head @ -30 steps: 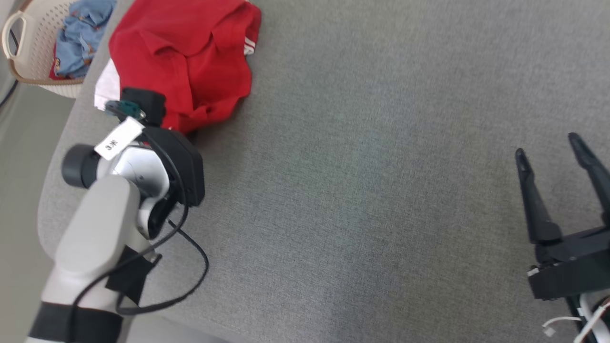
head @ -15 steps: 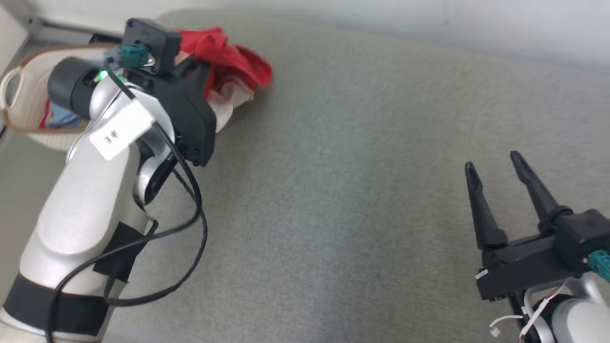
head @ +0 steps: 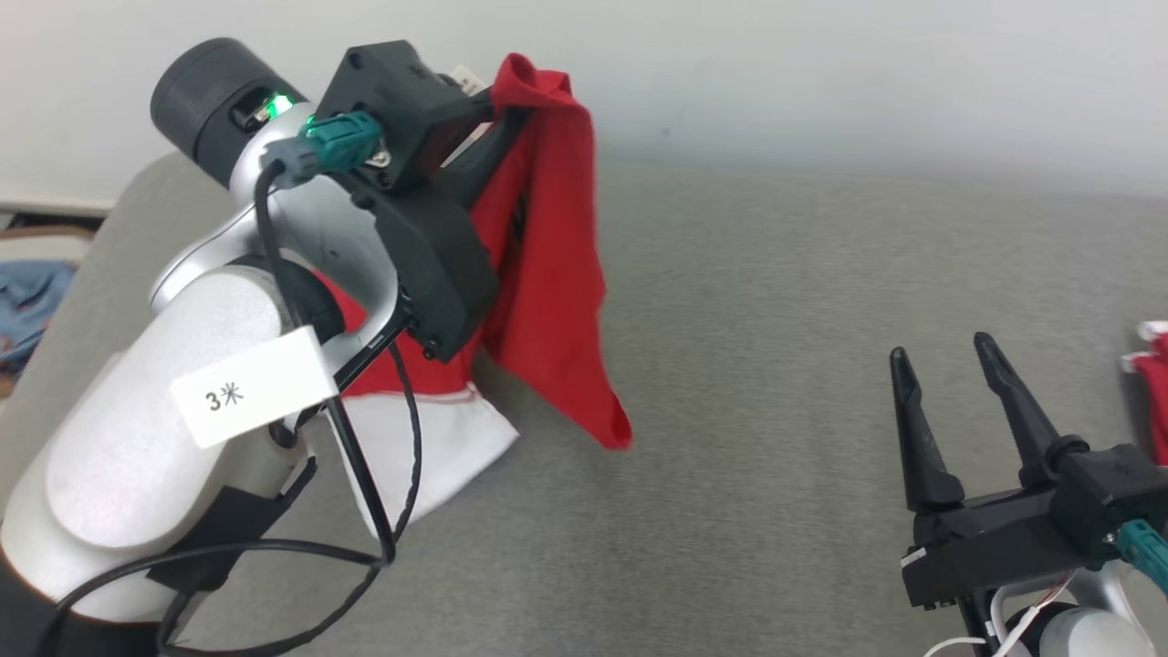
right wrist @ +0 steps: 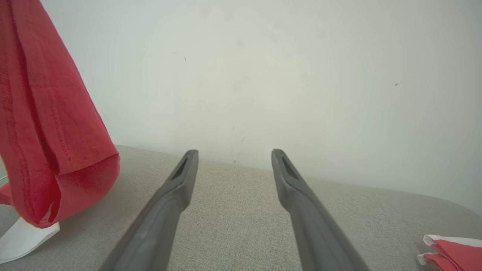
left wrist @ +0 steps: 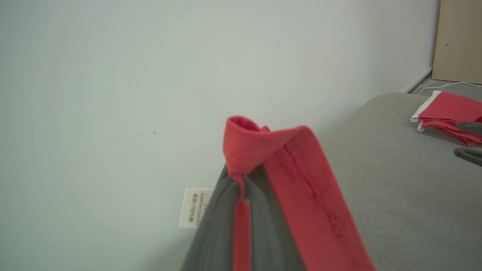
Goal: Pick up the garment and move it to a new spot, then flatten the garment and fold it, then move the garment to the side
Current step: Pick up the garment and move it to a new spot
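Note:
A red and white garment point(head: 547, 301) hangs from my left gripper point(head: 511, 100), which is raised high at the upper left and shut on a fold of the red cloth point(left wrist: 260, 150). Its white part point(head: 438, 456) trails down to the grey table point(head: 776, 319). In the right wrist view the same garment point(right wrist: 41, 124) hangs at the left, its lower end near the tabletop. My right gripper point(head: 940, 351) hovers open at the lower right, fingers point(right wrist: 177, 188) spread over bare table, well clear of the cloth.
A folded red and white garment point(head: 1152, 365) lies at the table's far right edge, also seen as a folded pile point(left wrist: 448, 114) and a red corner point(right wrist: 455, 250). Blue clothing point(head: 27, 301) sits off the table at the left. A pale wall stands behind.
My left gripper has lifted the garment off the table, from a crumpled heap to hanging high. The head camera has tilted up, bringing the wall into view. The right gripper stays open.

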Controlling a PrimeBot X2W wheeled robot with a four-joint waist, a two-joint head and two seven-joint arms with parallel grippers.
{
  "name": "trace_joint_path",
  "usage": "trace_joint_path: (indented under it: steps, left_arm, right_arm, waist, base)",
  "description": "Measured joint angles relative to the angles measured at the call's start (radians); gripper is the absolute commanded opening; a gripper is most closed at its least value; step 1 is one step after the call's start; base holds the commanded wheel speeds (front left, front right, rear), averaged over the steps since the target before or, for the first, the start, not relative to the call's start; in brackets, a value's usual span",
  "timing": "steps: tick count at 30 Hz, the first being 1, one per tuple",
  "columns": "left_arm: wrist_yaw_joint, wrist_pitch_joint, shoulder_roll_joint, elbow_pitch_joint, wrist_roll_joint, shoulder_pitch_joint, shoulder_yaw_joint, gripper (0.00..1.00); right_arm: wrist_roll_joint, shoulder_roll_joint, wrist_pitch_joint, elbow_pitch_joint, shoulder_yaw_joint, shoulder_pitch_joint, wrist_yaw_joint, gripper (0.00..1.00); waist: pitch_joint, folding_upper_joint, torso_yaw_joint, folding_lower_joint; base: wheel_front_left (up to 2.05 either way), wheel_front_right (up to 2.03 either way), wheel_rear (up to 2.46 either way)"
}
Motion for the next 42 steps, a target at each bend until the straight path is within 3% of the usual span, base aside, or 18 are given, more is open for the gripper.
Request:
trace_joint_path:
  steps: [9,22,26,27,29,42]
  left_arm:
    - [0.000,0.061,-0.055,-0.003,-0.070,-0.032,-0.083,0.00]
    - [0.002,0.063,-0.158,0.220,-0.106,-0.036,-0.091,0.00]
    - [0.002,0.018,-0.228,0.291,-0.105,-0.097,-0.086,0.00]
    - [0.001,0.010,-0.239,0.307,-0.103,-0.111,-0.088,0.21]
    - [0.001,0.002,-0.246,0.341,-0.100,-0.122,-0.096,1.00]
    - [0.000,-0.034,-0.247,0.436,-0.124,-0.103,-0.148,1.00]
  right_arm:
    - [-0.007,0.022,-0.020,-0.026,0.001,0.044,-0.003,1.00]
    - [-0.007,0.027,-0.029,-0.014,0.025,0.007,0.006,1.00]
    - [-0.006,0.026,-0.031,-0.011,0.015,0.007,0.006,1.00]
    - [-0.006,0.027,-0.033,-0.009,0.015,0.007,0.006,1.00]
    - [-0.006,0.027,-0.038,-0.002,0.017,0.005,0.006,1.00]
    - [0.002,0.027,-0.048,0.010,0.007,-0.007,0.010,1.00]
  waist:
    - [-0.033,0.0001,-0.144,0.0001]
    - [-0.023,0.0001,-0.345,0.0002]
    - [-0.011,0.0002,-0.393,0.0003]
    - [-0.007,0.0002,-0.402,0.0002]
    - [0.002,0.0001,-0.415,0.0002]
    - [0.026,0.0002,-0.403,0.0003]
  base:
    - [0.00,0.00,0.00]
    - [0.00,0.00,0.00]
    - [0.00,0.00,0.00]
    - [0.00,0.00,0.00]
    - [0.00,0.00,0.00]
    - [0.00,0.00,0.00]
